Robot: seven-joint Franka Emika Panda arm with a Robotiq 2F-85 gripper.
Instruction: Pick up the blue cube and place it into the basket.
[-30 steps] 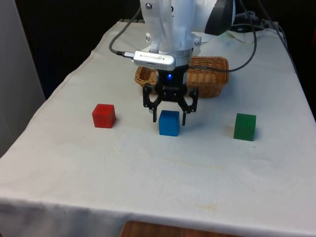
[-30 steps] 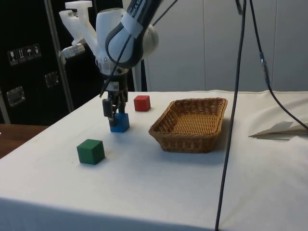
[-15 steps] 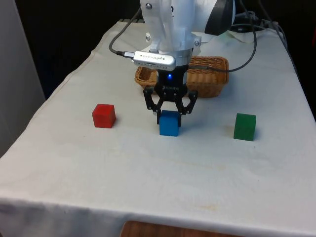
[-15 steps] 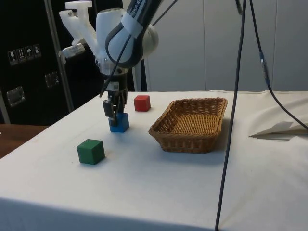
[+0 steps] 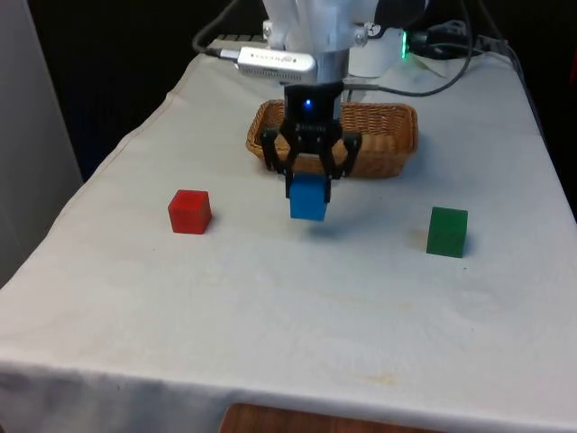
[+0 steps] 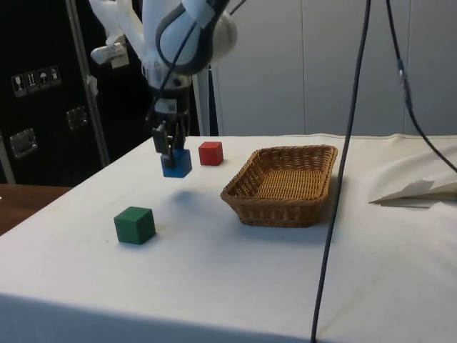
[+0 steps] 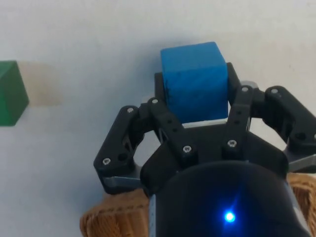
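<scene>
Front view: the gripper hangs above the white cloth with its two fingers clamped on the blue cube. The cube is clear of the cloth; a faint shadow lies on the cloth just below it. The cube sits between the red cube, toward the front view's left, and the green cube, toward the front view's right. Both of these rest on the cloth, well apart from the gripper. The basket stands behind the gripper, nearer the robot.

Side view: the gripper holds the blue cube in the air, with a soft shadow on the cloth underneath. The basket is beside the held cube, not under it. The red cube lies beyond the blue cube, and the green cube lies nearer this camera. The basket appears to hold nothing, though part of its floor is hidden by the near wall.

Wrist view: the blue cube is pinched between the fingers, upright and roughly square to them. The green cube rests on the cloth off to one side. A woven edge of the basket shows close to the gripper body.
</scene>
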